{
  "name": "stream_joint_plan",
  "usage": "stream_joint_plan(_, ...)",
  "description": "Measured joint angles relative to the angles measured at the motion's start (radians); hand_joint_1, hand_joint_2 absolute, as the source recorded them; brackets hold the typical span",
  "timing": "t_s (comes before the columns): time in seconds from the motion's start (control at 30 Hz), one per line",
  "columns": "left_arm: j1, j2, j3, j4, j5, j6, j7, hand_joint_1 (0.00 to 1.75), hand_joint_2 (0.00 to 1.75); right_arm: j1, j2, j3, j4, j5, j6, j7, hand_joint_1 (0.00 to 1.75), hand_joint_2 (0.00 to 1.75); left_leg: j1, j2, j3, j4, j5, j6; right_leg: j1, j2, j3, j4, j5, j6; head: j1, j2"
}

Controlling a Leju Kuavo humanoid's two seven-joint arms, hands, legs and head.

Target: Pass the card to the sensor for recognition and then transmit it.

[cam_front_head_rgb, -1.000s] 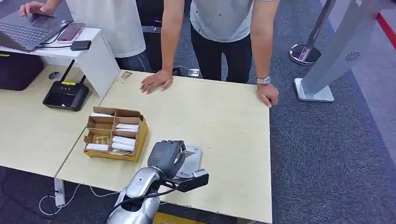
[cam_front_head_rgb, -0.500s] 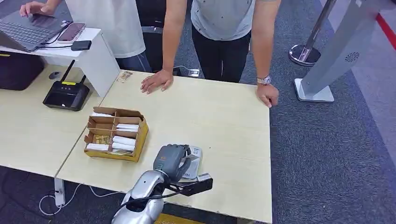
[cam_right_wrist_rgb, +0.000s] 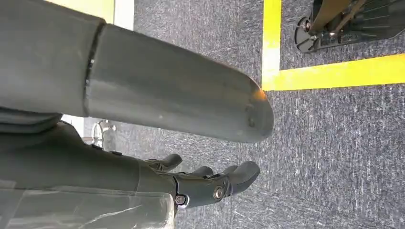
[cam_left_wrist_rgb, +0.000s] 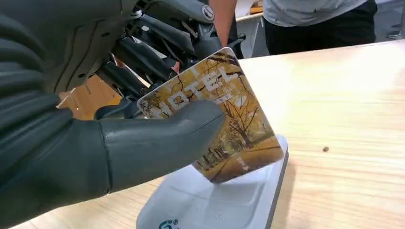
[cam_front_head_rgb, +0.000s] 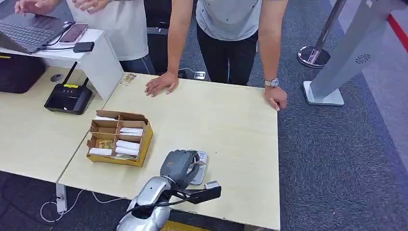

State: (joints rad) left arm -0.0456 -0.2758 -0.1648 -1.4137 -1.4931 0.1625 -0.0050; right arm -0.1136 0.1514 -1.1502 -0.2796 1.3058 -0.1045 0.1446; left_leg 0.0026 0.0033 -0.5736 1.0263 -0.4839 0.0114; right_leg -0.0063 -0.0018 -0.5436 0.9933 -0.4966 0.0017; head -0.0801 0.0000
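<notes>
My left hand hovers near the table's front edge, pinching a yellow hotel card printed with autumn trees between its thumb and fingers. The card's lower edge rests on or just above the white sensor pad, which shows in the head view as a white sensor pad partly hidden under the hand. My right hand hangs over grey carpet with its fingers apart and nothing in it.
A cardboard box with compartments holding cards stands left of the hand. A person leans on the table's far edge with both hands. A black router sits on the left desk. A grey stand is to the right.
My left hand has drawn slightly back toward the front edge and right over the sensor, still holding the card. The person at the laptop has lifted their hands.
</notes>
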Motion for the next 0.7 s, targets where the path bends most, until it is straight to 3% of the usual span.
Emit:
stream_joint_plan(0.17,-0.002,0.005,0.007,-0.045,-0.028,0.015,0.032,1.75,1.75,0.001,0.0,0.0,0.0,0.006,0.0,-0.001,0.0,0.0,0.0,0.0,0.0,0.0,0.0,0.0,0.0,0.0,0.0,0.0,0.0,0.0,0.0,0.0)
stream_joint_plan(0.37,-0.056,0.023,0.068,-0.194,-0.072,0.013,0.07,1.75,1.75,0.003,0.0,0.0,0.0,0.015,0.003,-0.001,0.0,0.0,0.0,0.0,-0.001,0.0,0.0,0.0,0.0,0.0,0.0,0.0,0.0,0.0,0.0,0.0)
stream_joint_plan(0.5,-0.111,0.089,0.093,-0.264,-0.077,0.001,0.146,1.75,1.75,0.003,0.0,0.0,0.0,0.024,0.006,-0.002,0.0,0.0,0.001,0.0,0.0,0.0,0.0,0.0,0.0,0.0,0.0,0.001,0.0,0.0,0.0,0.0)
stream_joint_plan(0.7,-0.178,0.203,0.111,-0.285,-0.079,-0.019,0.241,1.75,1.75,0.003,0.0,0.0,0.0,0.034,0.01,-0.004,0.0,0.0,0.001,0.0,-0.001,0.0,0.001,-0.001,0.0,0.0,0.0,0.001,0.0,0.0,0.0,0.0)
